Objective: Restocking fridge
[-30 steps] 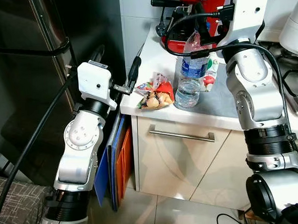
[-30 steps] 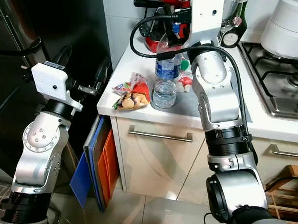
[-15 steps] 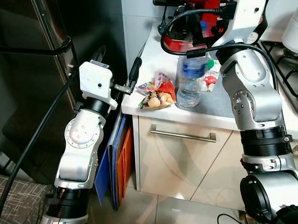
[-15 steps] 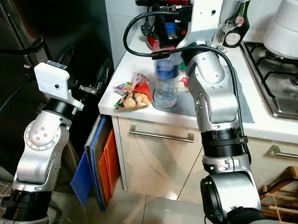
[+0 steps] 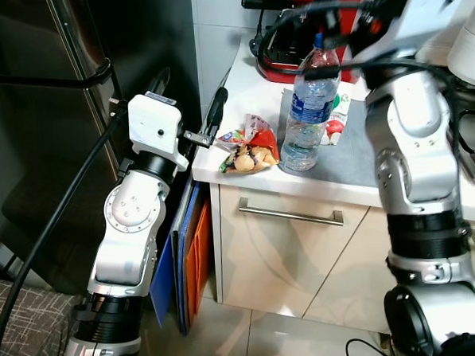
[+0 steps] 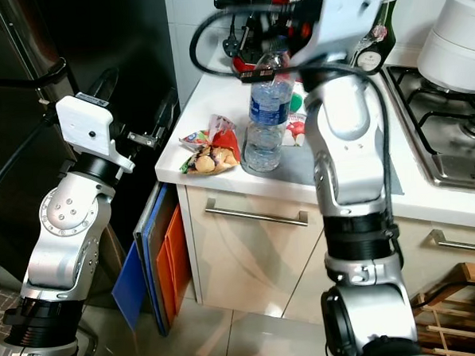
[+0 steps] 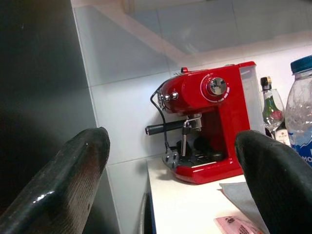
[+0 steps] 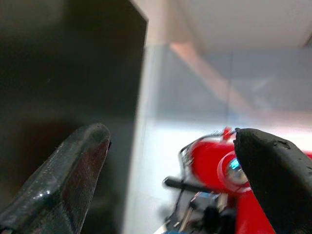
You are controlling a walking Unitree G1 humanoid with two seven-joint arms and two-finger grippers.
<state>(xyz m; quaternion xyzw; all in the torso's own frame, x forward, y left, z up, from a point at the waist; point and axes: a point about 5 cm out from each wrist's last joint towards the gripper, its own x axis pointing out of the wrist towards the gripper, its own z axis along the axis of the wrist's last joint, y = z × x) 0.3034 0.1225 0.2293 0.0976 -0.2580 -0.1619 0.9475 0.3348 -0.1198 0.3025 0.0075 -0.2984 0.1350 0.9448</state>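
From the left eye view, a clear water bottle (image 5: 307, 110) with a blue label stands upright on the white counter (image 5: 253, 89), on a grey mat (image 5: 356, 152). Just left of it lies a colourful snack packet (image 5: 250, 145), and a small carton (image 5: 335, 119) sits just right of the bottle. A red coffee machine (image 5: 293, 31) stands at the far edge. The dark fridge (image 5: 67, 115) rises on the left, with the left pincer (image 5: 194, 100) between it and the counter's left edge, its 2 fingers apart and empty. The right arm (image 5: 411, 153) reaches up above the bottle, blurred.

In the right eye view, a dark wine bottle (image 6: 378, 39) and a gas hob (image 6: 450, 127) lie to the right.

The left wrist view shows the spread fingers (image 7: 63, 180) framing the coffee machine.

The right wrist view shows the right pincer (image 8: 170, 180) spread wide, empty.
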